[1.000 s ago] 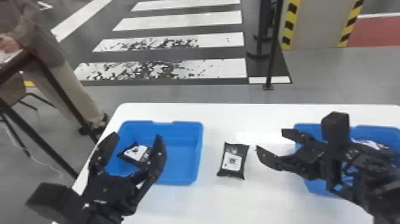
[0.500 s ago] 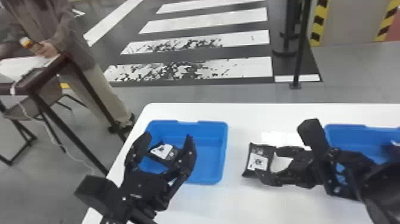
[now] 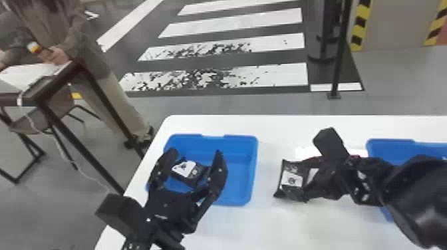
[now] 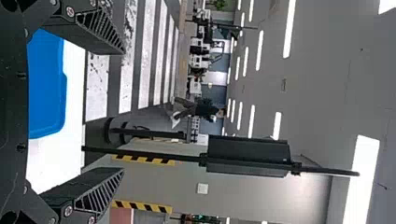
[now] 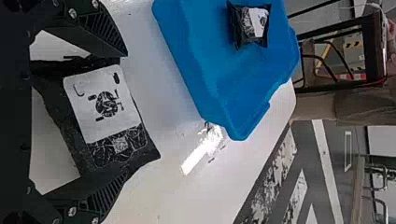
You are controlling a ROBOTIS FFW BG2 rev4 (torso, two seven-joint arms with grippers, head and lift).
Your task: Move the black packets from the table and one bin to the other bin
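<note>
My right gripper (image 3: pixel 295 177) is low over the table, its open fingers on either side of a black packet (image 3: pixel 292 181) with a white label. In the right wrist view that packet (image 5: pixel 105 109) lies between the open fingers of the right gripper (image 5: pixel 125 113). Over the left blue bin (image 3: pixel 241 176), my left gripper (image 3: pixel 196 152) is parked open; another black packet (image 3: pixel 186 169) lies in that bin, seen between its fingers. The left wrist view has the left gripper (image 4: pixel 123 111) with nothing between its fingers. The right blue bin (image 3: pixel 387 149) is partly hidden behind the right arm.
The white table (image 3: pixel 276 129) carries both bins, with bare surface between them and along the front. Beyond its left edge stand a dark-framed desk (image 3: pixel 71 71) and a person. A thin black post (image 3: pixel 340 53) rises from the floor behind the table.
The right gripper has come left from beside the right bin and down around the packet on the table. The head view has turned, shifting the scene to the right. The left gripper stays over its bin.
</note>
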